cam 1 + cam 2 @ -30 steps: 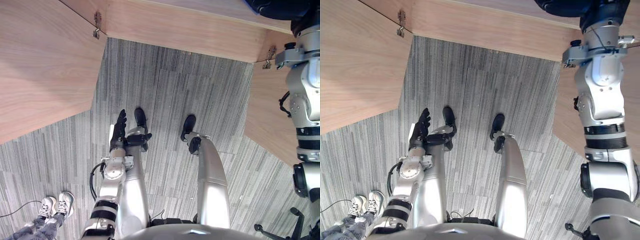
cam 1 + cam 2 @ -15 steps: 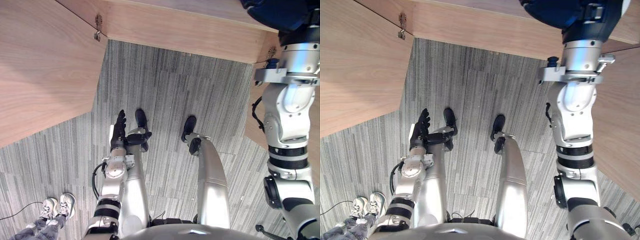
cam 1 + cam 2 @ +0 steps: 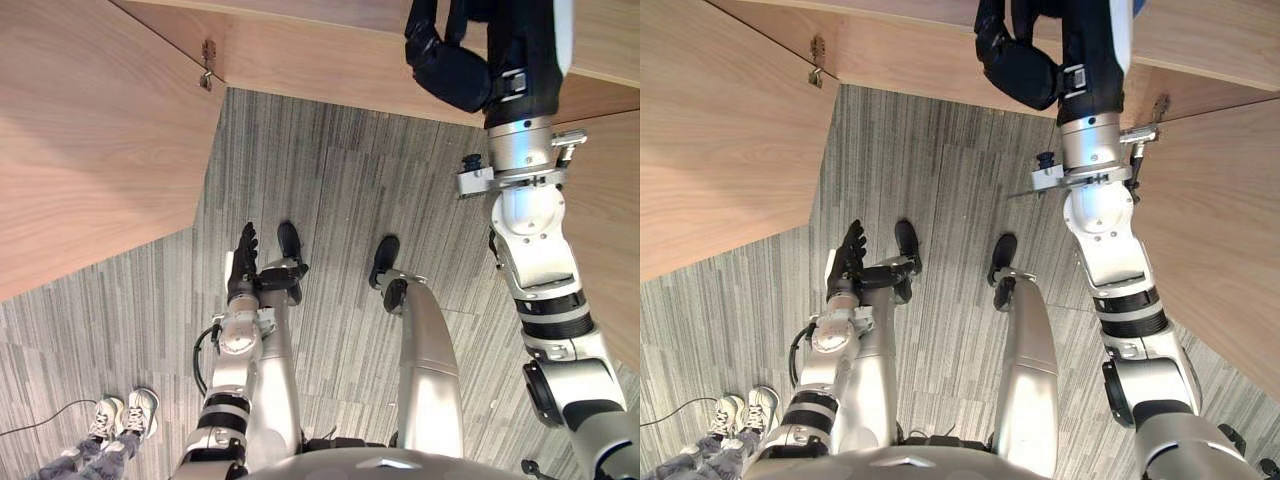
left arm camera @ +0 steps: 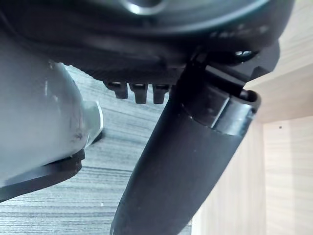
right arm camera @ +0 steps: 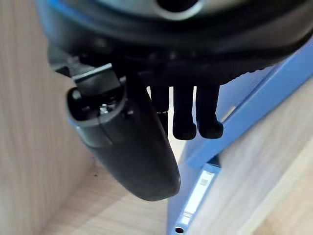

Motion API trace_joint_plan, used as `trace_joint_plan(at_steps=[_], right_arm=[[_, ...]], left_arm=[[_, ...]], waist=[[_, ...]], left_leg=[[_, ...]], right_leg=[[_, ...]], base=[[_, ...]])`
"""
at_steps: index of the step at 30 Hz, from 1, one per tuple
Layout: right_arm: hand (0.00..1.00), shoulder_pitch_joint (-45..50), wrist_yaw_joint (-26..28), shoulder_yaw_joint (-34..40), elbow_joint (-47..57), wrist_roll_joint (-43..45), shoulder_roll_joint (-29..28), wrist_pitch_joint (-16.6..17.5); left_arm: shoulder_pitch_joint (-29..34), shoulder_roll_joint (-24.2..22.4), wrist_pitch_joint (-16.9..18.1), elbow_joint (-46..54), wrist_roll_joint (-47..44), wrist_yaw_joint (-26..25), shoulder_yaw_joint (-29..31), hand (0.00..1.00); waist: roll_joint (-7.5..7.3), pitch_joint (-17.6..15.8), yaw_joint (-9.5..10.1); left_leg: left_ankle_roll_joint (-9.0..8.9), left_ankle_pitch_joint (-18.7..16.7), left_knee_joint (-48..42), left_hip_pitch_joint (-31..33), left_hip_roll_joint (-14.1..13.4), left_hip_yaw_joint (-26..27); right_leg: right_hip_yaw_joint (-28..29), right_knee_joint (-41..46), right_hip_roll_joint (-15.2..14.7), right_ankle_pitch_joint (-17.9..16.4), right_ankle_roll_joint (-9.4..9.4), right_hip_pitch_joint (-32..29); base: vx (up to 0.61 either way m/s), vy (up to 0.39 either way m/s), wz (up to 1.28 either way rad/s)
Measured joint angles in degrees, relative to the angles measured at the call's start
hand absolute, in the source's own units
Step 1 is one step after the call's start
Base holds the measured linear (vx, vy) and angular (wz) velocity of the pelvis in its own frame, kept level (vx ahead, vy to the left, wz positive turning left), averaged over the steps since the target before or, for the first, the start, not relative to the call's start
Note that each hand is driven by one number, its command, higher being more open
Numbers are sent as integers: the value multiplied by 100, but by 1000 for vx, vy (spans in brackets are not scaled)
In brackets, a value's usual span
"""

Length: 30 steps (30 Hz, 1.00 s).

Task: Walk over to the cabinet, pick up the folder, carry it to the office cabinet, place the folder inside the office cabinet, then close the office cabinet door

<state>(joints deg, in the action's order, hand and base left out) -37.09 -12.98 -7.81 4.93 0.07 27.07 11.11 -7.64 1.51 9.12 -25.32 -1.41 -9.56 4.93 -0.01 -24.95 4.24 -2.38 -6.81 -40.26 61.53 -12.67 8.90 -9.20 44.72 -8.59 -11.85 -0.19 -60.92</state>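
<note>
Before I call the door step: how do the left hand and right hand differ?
The left hand hangs low over the carpet; the right hand is raised into the cabinet. The left hand has nothing near it; the right hand has the blue folder just beyond it, leaning in the cabinet. The left hand is open and the right hand is closing, both holding nothing.

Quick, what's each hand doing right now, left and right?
Left hand: open, fingers straight, holding nothing.
Right hand: closing, fingers curling in front of the blue folder, not gripping it.
</note>
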Motion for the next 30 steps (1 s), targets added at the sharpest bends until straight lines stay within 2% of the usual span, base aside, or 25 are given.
trace_joint_plan(at_steps=[4,11,18,30], right_arm=[[0,-148,22,-85,-417,4,4,-157],[0,-845,-35,-89,-918,27,42,-205],[0,-1557,-130,-275,-1396,249,388,-215],[0,-1756,-329,-277,-1836,452,639,-355]], left_arm=[[-1,23,7,21,0,0,1,100],[-2,49,41,43,-6,-1,6,100],[-2,84,82,146,-25,-3,3,100],[-8,263,82,161,-67,-68,7,100]], waist=[[0,0,0],[6,-12,-3],[16,-64,8],[21,-109,-2]], left_leg=[[-5,9,5,56,1,-9],[-6,12,-1,131,2,-42],[-19,36,-18,273,14,-103],[-10,44,-90,452,80,-173]], right_leg=[[-5,4,2,0,0,-48],[-16,24,1,1,0,-112],[-63,44,-13,0,1,-217],[-125,135,-105,-38,49,-337]], base=[[0,0,0],[0,0,0],[1,7,2],[-4,15,4]])
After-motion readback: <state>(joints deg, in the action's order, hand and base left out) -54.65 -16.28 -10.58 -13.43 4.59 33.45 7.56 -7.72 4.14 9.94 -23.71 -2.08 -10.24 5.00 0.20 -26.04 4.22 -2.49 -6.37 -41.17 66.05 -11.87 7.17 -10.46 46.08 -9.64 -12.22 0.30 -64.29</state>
